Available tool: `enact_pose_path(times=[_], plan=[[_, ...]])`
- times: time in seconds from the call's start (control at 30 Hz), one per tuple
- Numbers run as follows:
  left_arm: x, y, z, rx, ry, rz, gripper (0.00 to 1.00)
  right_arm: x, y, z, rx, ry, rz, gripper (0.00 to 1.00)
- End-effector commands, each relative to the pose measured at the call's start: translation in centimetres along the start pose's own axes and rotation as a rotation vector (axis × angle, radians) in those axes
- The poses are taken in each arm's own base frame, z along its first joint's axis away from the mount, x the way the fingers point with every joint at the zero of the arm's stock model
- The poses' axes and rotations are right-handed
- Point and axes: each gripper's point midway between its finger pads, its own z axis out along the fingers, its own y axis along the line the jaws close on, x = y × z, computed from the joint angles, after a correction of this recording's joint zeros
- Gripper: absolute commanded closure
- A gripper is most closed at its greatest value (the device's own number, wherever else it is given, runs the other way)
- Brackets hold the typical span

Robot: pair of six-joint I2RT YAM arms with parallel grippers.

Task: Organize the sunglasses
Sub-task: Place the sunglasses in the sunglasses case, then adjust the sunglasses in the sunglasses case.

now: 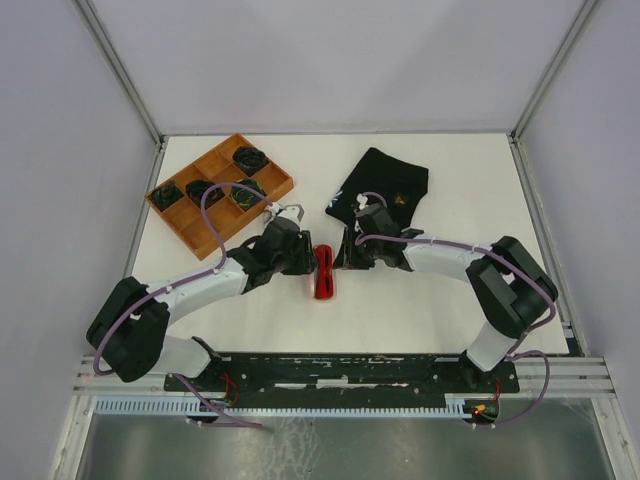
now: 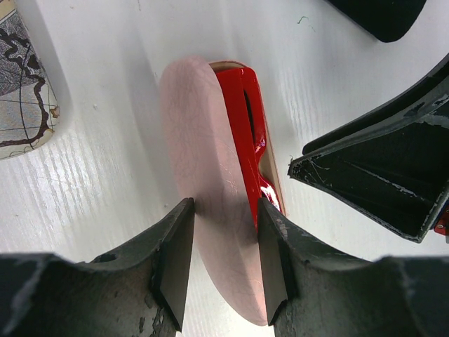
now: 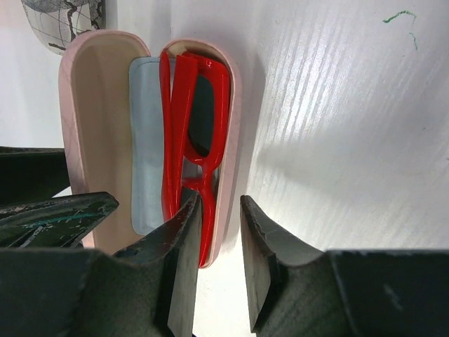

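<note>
Left gripper (image 2: 224, 210): fingers pressed against the two sides of the raised lid (image 2: 200, 154) of the pink case (image 3: 95, 126), pinching it. Right gripper (image 3: 219, 203): fingers a little apart, astride the near end of the case's side wall, one inside over the tip of the red sunglasses (image 3: 184, 98) and one outside; whether they clamp the wall or merely bracket it cannot be told. The red sunglasses lie folded in the open case on a pale blue lining (image 3: 147, 140), mid-desk (image 3: 337, 140) between the two arms. The step in hand appears to be closing the case. The lid should swing down about its hinge rather than be pushed sideways, with the base held square. The right gripper's inner finger must leave the case before the lid meets it, without dragging the frame out. Near the case's far end lies a grey patterned case (image 2: 21, 91), cut off in both wrist views. A wooden tray (image 1: 176, 228) and a black cloth (image 1: 385, 180) lie farther back. The hinge is hidden, and no second pair of sunglasses can be made out.
</note>
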Motion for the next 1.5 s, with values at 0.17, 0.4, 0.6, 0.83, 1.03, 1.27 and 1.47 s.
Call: enact_pose_path(times=[0.17, 0.4, 0.6, 0.83, 1.03, 1.27, 1.47], plan=[[-1.2, -1.0, -0.3, 0.038, -0.042, 0.021, 0.52, -1.4, 2.1, 0.6, -0.071, -0.021, -0.019, 0.64], [-1.3, -1.0, -0.4, 0.037, -0.044, 0.02, 0.52, -1.1, 2.0, 1.2, -0.073, -0.008, -0.012, 0.64], [-1.3, -1.0, -0.4, 0.037, -0.048, 0.019, 0.52, -1.0, 2.0, 1.7, -0.073, -0.001, -0.01, 0.64], [-1.4, -1.0, -0.4, 0.038, -0.047, 0.023, 0.52, -0.7, 1.9, 2.3, -0.064, 0.008, -0.018, 0.64], [-1.3, -1.1, -0.2, 0.039, -0.043, 0.024, 0.52, -0.2, 1.7, 2.8, -0.048, 0.019, -0.03, 0.64], [-1.4, -1.0, -0.3, 0.038, -0.047, 0.024, 0.52, 0.2, 1.5, 3.0, -0.032, 0.026, -0.044, 0.64], [-1.4, -1.0, -0.4, 0.036, -0.048, 0.024, 0.52, -0.6, 2.6, 2.0, -0.06, -0.006, -0.051, 0.63]])
